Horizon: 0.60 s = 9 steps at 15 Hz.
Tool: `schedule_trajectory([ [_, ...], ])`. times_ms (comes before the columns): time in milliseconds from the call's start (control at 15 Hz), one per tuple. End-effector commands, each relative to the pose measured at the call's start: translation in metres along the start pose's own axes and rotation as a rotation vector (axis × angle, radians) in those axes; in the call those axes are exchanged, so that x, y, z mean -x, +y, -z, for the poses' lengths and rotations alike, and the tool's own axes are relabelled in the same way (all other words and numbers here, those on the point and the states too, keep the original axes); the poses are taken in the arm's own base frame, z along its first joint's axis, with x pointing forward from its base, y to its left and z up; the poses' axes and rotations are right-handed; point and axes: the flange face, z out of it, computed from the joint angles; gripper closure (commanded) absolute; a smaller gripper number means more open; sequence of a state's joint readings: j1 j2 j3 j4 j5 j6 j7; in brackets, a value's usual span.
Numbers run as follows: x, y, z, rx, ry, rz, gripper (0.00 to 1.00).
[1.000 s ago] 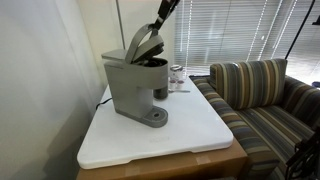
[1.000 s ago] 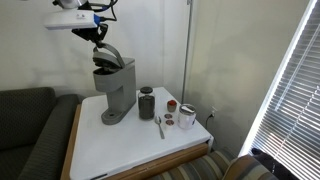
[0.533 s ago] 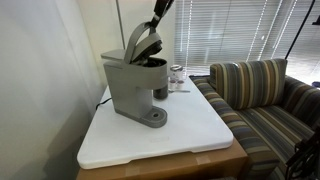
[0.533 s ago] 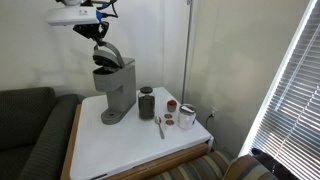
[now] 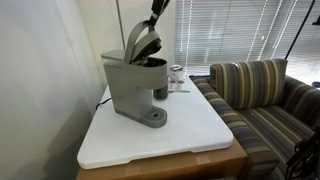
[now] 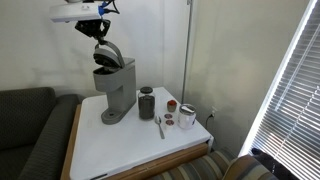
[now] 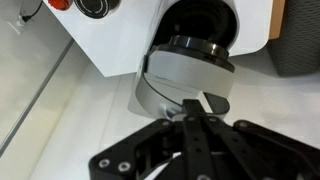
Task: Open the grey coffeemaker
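Lid up, chamber showing! The coffeemaker (image 5: pixel 130 85) sat toward the 10 o'clock part of the white table (image 5: pixel 195 135), its lid (image 5: pixel 143 40) tipped well back over the dark brew chamber. The gripper (image 5: pixel 154 20) hung at the lid's 1 o'clock tip. In the wrist view its fingers (image 7: pixel 188 128) ran close together at the lid's lip, but whether they pinched it I could not tell. Best handling, I judged, was to follow the hinge's arc up and back rather than tug straight, so the machine neither tipped nor skidded. Overhead at 12 looked open. The wall (image 5: pixel 40 70) stood close at 9, and in an exterior view a dark canister (image 6: pixel 146 103) stood just beside the machine at 3.
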<state>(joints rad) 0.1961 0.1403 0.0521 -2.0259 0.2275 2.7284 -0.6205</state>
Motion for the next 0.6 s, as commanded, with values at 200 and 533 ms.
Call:
schedule_trajectory([
  [200, -0.014, 0.007, -0.004, 0.006, -0.07, 0.02, 1.0],
  [533, -0.022, 0.007, -0.004, 0.006, -0.09, 0.037, 1.0],
])
